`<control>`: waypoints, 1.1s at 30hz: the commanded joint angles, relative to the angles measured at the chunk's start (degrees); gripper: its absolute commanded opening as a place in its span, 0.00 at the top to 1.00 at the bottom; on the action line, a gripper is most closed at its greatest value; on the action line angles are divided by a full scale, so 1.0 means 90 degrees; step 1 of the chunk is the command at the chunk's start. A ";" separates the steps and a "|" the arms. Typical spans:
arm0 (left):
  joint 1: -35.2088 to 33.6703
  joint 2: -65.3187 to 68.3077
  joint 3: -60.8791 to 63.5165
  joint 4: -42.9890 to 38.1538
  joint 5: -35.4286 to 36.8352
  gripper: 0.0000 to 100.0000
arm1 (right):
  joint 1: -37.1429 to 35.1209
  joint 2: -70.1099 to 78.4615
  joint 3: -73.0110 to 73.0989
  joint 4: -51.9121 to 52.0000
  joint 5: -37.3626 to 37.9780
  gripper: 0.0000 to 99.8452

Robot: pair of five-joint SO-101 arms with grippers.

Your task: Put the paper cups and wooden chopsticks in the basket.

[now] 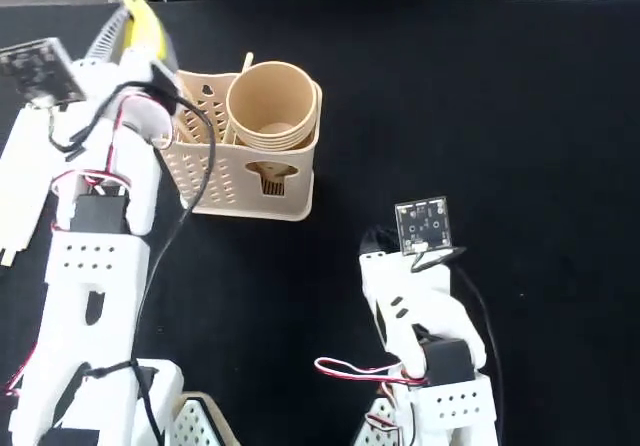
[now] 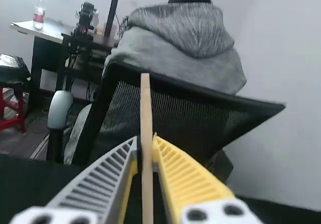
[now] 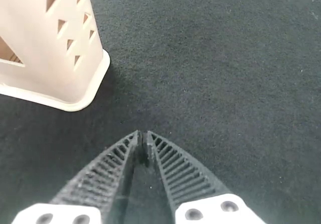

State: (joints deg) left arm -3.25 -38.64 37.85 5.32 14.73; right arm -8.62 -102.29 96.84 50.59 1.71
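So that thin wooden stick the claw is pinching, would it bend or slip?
Probably stiff: the chopstick sticks out dead straight from the left gripper. Likely light, being so thin. It might pivot, since the fingers pinch it only near their tips.

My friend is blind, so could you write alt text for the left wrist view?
The left claw grips a wooden chopstick between its grey and yellow halves. A black mesh chair stands behind.

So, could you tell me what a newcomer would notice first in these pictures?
The beige basket stands left of centre on the black table, stacked paper cups inside. Beside it, the left gripper clamps a wooden chopstick; the right gripper is shut near the basket's corner.
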 commanded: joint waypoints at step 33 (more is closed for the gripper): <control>-0.3228 0.8488 -0.8454 0.6808 0.0215 0.79 | -0.0029 -0.0054 -0.0005 0.0029 0.0068 0.98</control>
State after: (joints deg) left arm -31.74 30.73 -28.18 66.51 16.31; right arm -8.62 -102.29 96.84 50.59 1.71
